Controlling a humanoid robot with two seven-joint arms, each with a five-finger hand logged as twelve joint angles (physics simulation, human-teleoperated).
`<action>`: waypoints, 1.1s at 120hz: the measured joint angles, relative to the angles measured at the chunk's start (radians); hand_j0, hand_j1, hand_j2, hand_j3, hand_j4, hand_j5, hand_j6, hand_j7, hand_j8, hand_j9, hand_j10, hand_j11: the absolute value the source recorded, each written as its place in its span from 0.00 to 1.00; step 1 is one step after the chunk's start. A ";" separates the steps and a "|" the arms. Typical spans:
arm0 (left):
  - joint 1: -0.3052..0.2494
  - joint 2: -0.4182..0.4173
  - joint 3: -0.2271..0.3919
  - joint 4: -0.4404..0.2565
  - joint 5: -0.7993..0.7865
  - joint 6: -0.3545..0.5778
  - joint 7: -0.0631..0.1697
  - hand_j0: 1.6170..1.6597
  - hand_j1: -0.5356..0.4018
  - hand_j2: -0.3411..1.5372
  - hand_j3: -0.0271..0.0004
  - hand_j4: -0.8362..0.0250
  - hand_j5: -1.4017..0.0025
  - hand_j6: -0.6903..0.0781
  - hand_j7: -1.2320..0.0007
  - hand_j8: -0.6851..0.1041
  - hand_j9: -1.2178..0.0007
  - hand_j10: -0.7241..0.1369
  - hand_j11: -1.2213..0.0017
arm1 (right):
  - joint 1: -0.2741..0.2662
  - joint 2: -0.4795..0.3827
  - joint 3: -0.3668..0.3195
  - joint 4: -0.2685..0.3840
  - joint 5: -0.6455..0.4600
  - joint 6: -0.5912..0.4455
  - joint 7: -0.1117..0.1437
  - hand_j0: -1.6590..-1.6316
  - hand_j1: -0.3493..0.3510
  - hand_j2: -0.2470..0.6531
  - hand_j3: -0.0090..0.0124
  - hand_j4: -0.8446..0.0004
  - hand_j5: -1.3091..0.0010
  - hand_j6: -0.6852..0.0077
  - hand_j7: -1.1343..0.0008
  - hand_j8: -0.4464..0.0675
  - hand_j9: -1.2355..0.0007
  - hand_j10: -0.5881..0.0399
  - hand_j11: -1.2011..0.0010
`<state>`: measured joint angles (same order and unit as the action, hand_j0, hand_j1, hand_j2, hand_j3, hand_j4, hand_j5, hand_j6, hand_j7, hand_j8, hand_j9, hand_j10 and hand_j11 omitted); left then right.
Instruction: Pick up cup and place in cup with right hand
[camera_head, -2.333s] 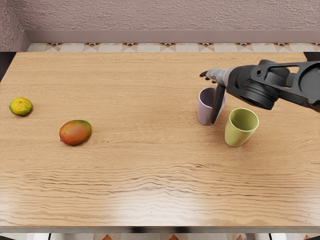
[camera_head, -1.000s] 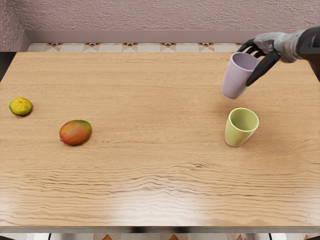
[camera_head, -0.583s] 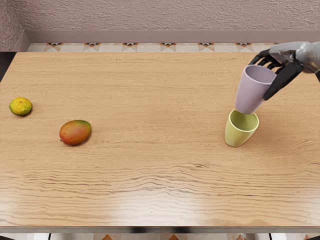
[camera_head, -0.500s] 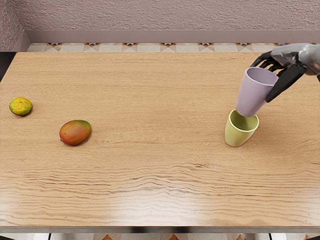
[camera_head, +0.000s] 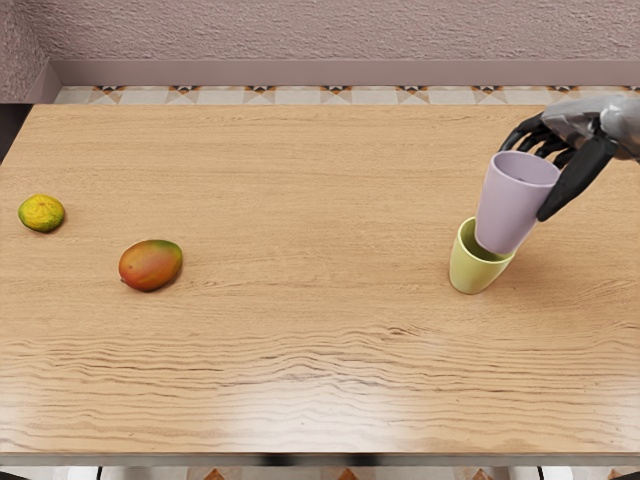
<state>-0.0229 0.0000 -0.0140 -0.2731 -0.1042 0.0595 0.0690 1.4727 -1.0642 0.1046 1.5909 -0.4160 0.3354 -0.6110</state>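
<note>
The right hand (camera_head: 577, 122), gripping the purple cup (camera_head: 512, 208), is lower than 0.5 s ago; its base seems to be entering the green cup (camera_head: 471, 274), toward the right edge of the table (camera_head: 300, 350): nesting begins.

Pictured toward the left of a wood-grained table (camera_head: 300, 350): a red-orange mango (camera_head: 151, 265) and, nearer the edge, a yellow-green citrus fruit (camera_head: 41, 213), before patterned floor tiles (camera_head: 335, 95) and a rough mauve wall (camera_head: 330, 30).

Above the glossy, wood-grained table (camera_head: 300, 350), the lilac cup (camera_head: 512, 205) looks smooth; behind the table, the wall (camera_head: 340, 35) looks rough.
</note>
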 joint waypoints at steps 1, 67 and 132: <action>0.000 0.000 0.000 0.000 0.000 0.000 0.000 0.96 0.94 0.18 0.98 0.97 0.99 0.89 1.00 0.86 1.00 0.84 0.99 | 0.000 0.001 0.000 0.000 0.000 0.000 0.000 0.32 0.60 0.31 0.43 0.61 0.36 0.56 0.29 0.17 0.31 0.01 0.29; 0.000 0.000 0.000 0.000 0.000 0.000 0.000 0.96 0.94 0.18 0.98 0.97 0.99 0.89 1.00 0.86 1.00 0.84 0.99 | -0.002 0.057 -0.002 -0.040 -0.010 -0.015 0.000 0.31 0.60 0.31 0.44 0.62 0.35 0.57 0.28 0.19 0.30 0.00 0.28; 0.001 0.000 0.000 0.000 0.000 0.000 0.000 0.96 0.94 0.18 0.98 0.97 0.99 0.89 1.00 0.86 1.00 0.84 0.99 | -0.042 0.086 0.007 -0.184 -0.008 0.014 0.000 0.10 0.17 0.28 0.42 0.89 0.83 0.86 0.81 0.67 0.82 0.69 0.81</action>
<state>-0.0218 0.0000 -0.0139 -0.2731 -0.1042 0.0597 0.0690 1.4309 -0.9784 0.1119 1.4069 -0.4242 0.3497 -0.6109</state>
